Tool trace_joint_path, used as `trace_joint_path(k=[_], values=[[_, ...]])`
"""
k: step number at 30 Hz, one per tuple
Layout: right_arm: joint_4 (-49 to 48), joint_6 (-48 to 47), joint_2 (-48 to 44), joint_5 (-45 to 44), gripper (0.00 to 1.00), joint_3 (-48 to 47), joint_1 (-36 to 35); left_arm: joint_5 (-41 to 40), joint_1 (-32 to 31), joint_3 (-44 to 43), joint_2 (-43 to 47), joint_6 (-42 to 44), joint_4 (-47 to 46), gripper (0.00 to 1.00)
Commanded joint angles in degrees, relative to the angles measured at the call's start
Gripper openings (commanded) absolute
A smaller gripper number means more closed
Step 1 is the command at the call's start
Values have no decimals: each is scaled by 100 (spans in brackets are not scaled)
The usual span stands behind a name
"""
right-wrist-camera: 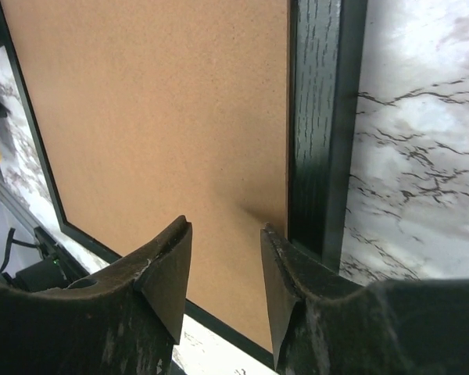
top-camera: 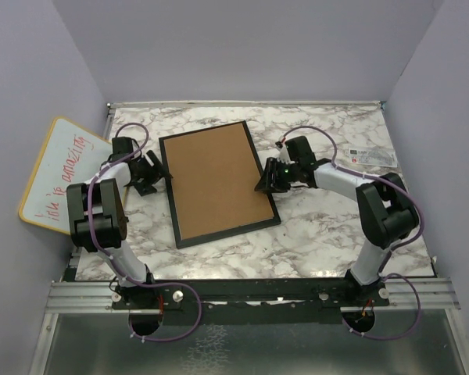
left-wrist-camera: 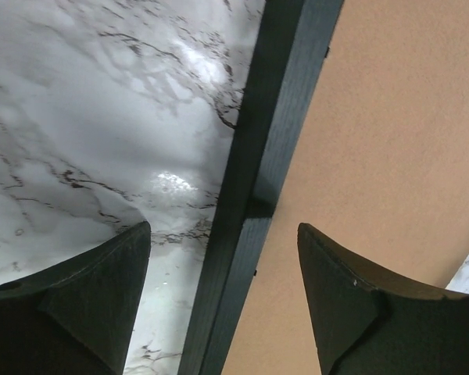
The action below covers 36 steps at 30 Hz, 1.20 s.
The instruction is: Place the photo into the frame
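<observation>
tabletop [top-camera: 320,234]: we see white marble pattern
centre: black frame [top-camera: 169,199] face down, brown backing board [top-camera: 215,181] up
far right: small white card [top-camera: 369,157]

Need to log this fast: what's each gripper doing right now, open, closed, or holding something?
Left gripper: open, jaws astride the black frame, gripping nothing.
Right gripper: open, narrow gap, over the brown backing board, holding nothing.

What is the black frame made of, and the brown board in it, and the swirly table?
The frame looks like wood painted matte black: grain lines show. The brown backing board seems to be pressed fibreboard, dull and finely speckled. The table looks like glossy marble, maybe just a print: grey veins, bright glare.
</observation>
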<state>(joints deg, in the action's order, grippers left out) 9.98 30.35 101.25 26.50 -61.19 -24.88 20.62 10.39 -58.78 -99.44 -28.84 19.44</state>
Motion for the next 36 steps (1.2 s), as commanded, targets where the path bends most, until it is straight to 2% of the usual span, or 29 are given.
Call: trace_joint_path(k=[1,6,12,16,21,26,36], values=[[-151,9,356,221,44,-199,-137,137,-242,184,-196,77,89,76],[62,31,654,114,42,-266,-222,74,-332,172,-298,38,69,70],[160,-148,561,295,46,-225,-280,86,-380,119,-365,28,58,70],[418,-138,-15,-628,49,-168,-280,5,-380,59,-340,44,60,70],[553,161,-674,-1290,55,131,-280,12,-380,13,-333,96,93,73],[669,176,-562,-1071,56,316,-280,26,-382,38,-266,182,95,79],[703,181,-106,-628,51,288,-280,349,-380,147,-312,212,86,78]])
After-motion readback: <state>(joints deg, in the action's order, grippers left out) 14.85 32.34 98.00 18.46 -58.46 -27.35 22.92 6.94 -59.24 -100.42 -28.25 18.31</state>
